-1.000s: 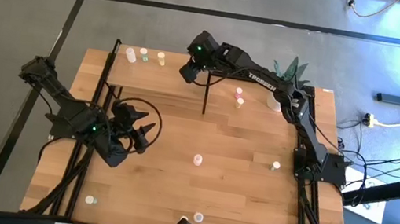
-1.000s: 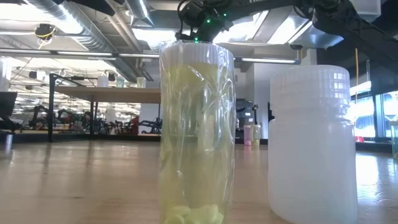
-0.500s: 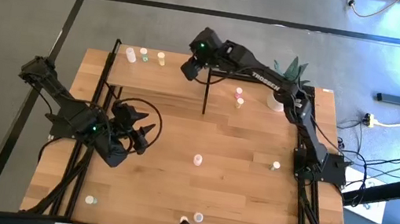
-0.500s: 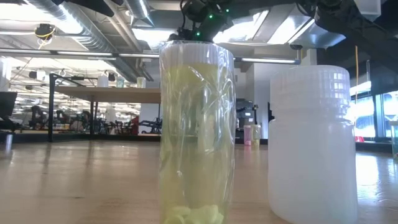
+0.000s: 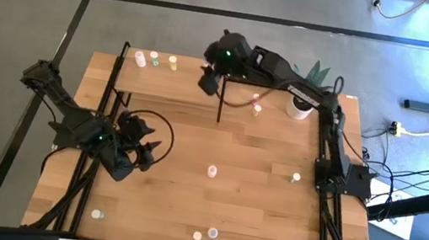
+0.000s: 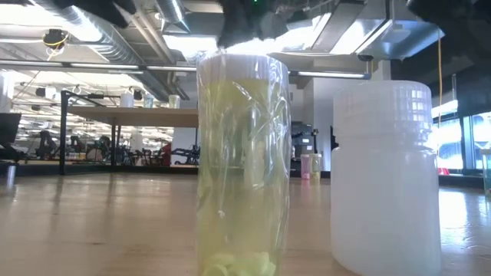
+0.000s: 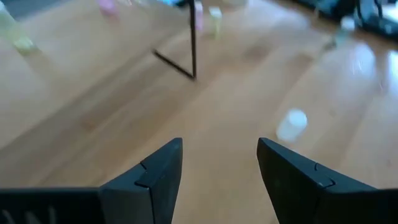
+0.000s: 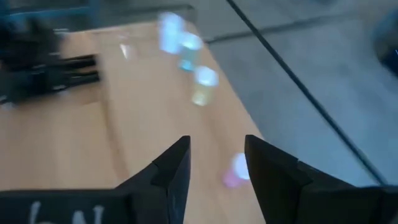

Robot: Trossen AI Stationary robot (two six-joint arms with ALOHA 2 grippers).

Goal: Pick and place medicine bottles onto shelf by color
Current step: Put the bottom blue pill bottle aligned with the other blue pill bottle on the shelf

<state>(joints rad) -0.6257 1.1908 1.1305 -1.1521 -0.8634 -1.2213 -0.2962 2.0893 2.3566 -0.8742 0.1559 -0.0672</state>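
Medicine bottles (image 5: 155, 61) sit in a row along the far edge of the shelf (image 5: 169, 89). Left gripper (image 5: 151, 146) has dipped slightly, fingers apart, empty. Right gripper (image 5: 210, 83) has edged rightward off the row, released and empty, with a pink bottle (image 8: 235, 169) standing just past its fingers. Looks like that drop-off's done.

Overhead, table-level and wrist views share the tabletop (image 5: 221, 189).
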